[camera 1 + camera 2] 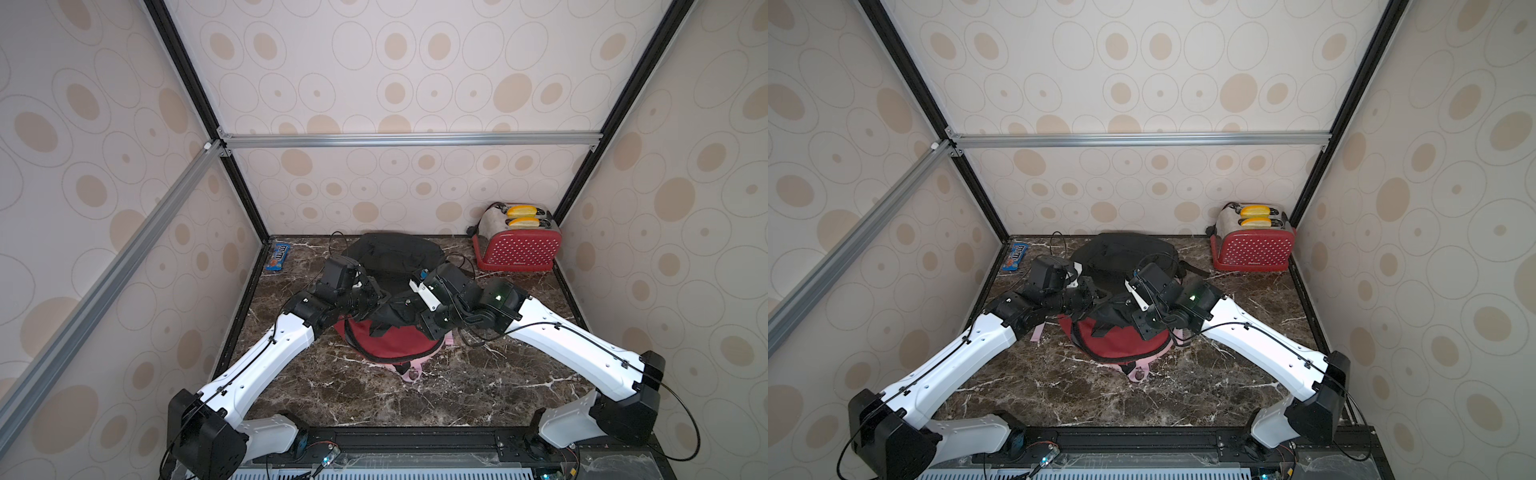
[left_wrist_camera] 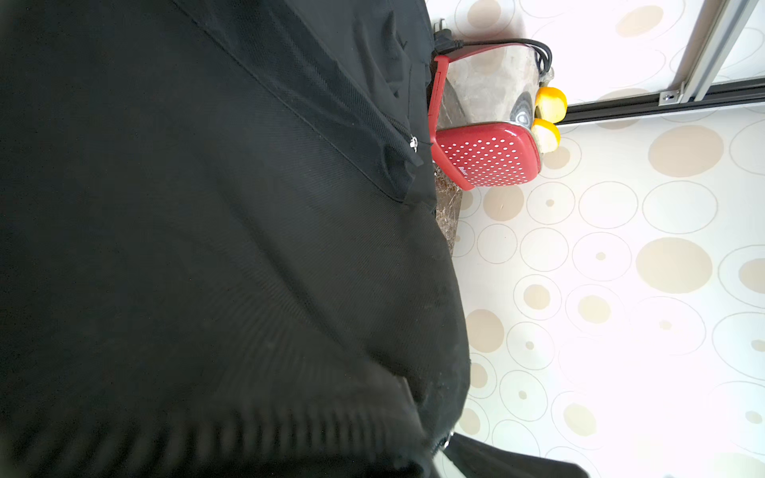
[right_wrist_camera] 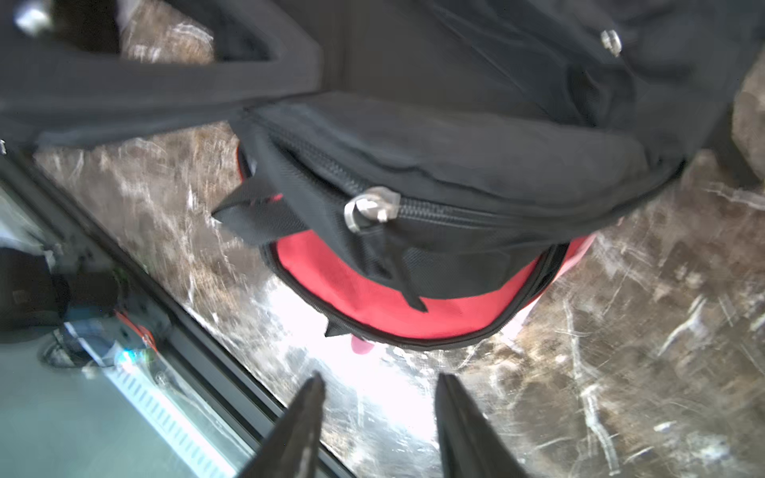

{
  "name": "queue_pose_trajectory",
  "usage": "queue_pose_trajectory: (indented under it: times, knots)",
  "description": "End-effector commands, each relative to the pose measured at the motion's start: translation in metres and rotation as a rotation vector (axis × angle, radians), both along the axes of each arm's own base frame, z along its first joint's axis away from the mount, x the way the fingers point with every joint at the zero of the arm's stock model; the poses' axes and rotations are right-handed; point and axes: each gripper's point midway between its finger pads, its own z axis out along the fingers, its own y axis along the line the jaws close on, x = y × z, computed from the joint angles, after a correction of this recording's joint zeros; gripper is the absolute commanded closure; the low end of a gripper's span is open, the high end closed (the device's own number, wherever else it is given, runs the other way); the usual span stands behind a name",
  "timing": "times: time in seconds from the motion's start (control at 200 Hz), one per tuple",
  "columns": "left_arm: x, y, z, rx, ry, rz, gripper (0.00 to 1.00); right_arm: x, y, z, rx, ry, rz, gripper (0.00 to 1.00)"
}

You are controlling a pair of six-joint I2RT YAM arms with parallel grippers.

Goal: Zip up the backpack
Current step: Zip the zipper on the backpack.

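Black woven-fabric backpack (image 1: 390, 253): lies mid-worktop toward the back wall; its near end sits over a red fabric bag (image 1: 390, 340) with a pink strap (image 1: 411, 376).
Silver zip slider (image 3: 372, 207): on the curved zip of the backpack's pocket, with a black pull tab hanging below it; seen only in the right wrist view, hidden behind the arms in both top views.
Second small slider (image 2: 413, 142): on another seam of the black fabric, shown by the left wrist view.
Left jaws: pressed together, low against bunched black cloth in both top views; the left wrist view is filled with cloth and shows no jaws, so whether cloth is pinched cannot be told.
Right jaws: spread, nothing held, apart from the slider, bare worktop seen between them; clear only in the right wrist view.
Brown marble worktop (image 1: 374, 395): carries everything listed.
Red white-dotted toaster (image 1: 517, 249): back right corner, two yellow bread pieces (image 1: 523, 216) in its slots; its black cord (image 2: 517, 41) shows in the left wrist view.
Blue candy packet (image 1: 277, 257): back left edge, in the top views only.
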Motion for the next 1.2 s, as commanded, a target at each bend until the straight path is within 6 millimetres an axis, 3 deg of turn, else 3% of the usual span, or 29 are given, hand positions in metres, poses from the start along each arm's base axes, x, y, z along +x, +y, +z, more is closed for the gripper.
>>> queue_pose_trajectory:
  times: [0.0, 0.18, 0.441, 0.816, 1.197]
  knots:
    - [0.001, -0.011, 0.025, -0.052, -0.067, -0.043, 1.00, -0.008, -0.008, 0.012, -0.016, 0.026, 0.009, 0.41]
    - [0.001, -0.012, 0.027, -0.056, -0.070, -0.047, 1.00, 0.007, -0.005, 0.020, -0.091, -0.100, -0.001, 0.40]
    - [0.001, -0.012, 0.028, -0.052, -0.066, -0.051, 1.00, 0.024, 0.016, 0.012, -0.159, -0.160, 0.033, 0.44]
    - [0.002, -0.015, 0.032, -0.069, -0.074, -0.061, 1.00, 0.034, 0.024, -0.003, -0.190, -0.185, 0.043, 0.50]
    - [-0.002, -0.016, 0.033, -0.079, -0.072, -0.070, 1.00, 0.039, 0.032, -0.014, -0.192, -0.188, 0.045, 0.77]
